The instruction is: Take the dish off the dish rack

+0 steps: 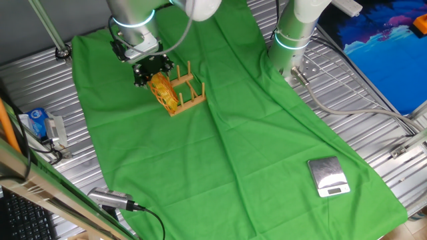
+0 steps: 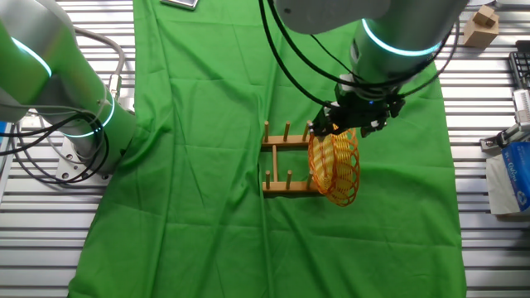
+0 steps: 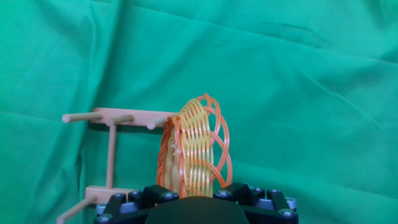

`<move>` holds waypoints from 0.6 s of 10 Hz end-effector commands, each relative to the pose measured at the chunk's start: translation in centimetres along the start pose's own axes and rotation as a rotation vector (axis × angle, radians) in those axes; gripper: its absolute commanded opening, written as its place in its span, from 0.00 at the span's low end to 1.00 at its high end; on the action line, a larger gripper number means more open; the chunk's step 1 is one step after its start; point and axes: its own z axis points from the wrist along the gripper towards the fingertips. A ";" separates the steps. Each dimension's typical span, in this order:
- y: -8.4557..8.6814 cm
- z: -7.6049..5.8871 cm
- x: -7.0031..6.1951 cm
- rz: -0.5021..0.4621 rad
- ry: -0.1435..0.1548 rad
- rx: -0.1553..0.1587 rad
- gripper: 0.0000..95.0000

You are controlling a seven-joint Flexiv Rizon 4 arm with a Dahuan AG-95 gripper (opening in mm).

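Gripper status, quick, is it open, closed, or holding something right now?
Gripper: down on the top rim of the dish, which stands on edge in the dish rack; the fingers are open.

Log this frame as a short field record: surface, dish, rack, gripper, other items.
surface: green cloth over a metal slatted table
dish: dish standing on edge at one end of the dish rack
rack: wooden, upright pegs, on the cloth
gripper: gripper at the dish's top rim; hand view shows the rim running in between the fingers; gripper open
other items: silver scale near the cloth's corner, apart from the rack
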 end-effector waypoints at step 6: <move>-0.7 0.2 -0.4 -0.032 -0.010 0.001 0.60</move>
